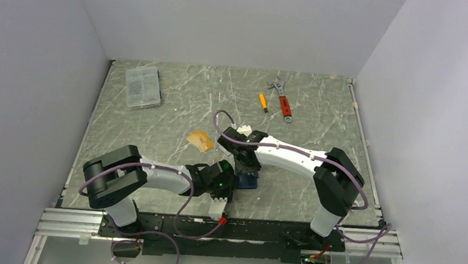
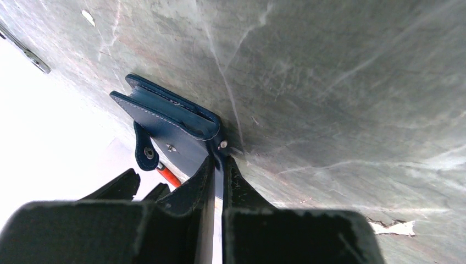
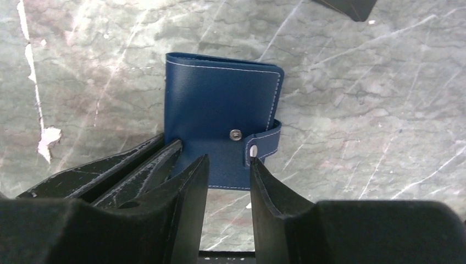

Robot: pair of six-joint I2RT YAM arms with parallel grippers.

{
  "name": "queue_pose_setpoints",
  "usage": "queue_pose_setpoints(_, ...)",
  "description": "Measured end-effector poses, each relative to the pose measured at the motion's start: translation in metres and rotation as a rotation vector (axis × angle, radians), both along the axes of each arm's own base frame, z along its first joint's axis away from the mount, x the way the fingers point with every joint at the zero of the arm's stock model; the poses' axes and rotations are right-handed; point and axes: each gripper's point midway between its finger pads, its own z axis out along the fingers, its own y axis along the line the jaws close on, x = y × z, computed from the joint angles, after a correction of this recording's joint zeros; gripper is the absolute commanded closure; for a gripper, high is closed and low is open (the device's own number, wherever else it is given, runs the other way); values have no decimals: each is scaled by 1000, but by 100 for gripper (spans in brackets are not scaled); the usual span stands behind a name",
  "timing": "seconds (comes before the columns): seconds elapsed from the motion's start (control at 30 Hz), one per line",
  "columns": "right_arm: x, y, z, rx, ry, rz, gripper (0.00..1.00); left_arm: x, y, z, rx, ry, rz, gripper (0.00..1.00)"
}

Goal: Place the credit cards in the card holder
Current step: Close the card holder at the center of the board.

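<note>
Grey-green marbled tabletop between white walls, seen from overhead: both arms bend inward to the near middle, where the card holder [image 1: 250, 182] lies right under the left gripper [image 1: 234, 181] and the right gripper [image 1: 247, 167]. A few orange-gold credit cards lie apart, to their left. A clear compartment box [image 1: 142, 87], a small screwdriver [image 1: 263, 102] and a wrench [image 1: 282, 100] sit far back.

From the left wrist, the fingers [image 2: 189, 192] are pinched narrow on one edge of the folded card holder [image 2: 170, 124], its snap tab [image 2: 144, 146] hanging loose.

From the right wrist, the jaws stand partly apart with nothing clamped, over the card holder's [image 3: 220, 99] near edge. One fingertip [image 3: 257, 170] is just beside the unsnapped tab.

I'd guess the step is opening it. The left should grip only the back cover while the right hooks the front cover's free edge by the tab and swings it wide, slowly, so the leather doesn't slip
</note>
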Motion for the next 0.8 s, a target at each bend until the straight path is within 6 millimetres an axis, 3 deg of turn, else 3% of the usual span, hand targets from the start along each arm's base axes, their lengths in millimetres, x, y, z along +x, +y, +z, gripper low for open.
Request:
queue_pose_setpoints(0.6, -5, -14, -8, -44, 3, -39, 76, 0, 0, 0, 1, -2, 2, 97)
queue_pose_setpoints(0.8, -6, -16, -10, -47, 5, -50, 91, 0, 0, 0, 2, -3, 5, 97)
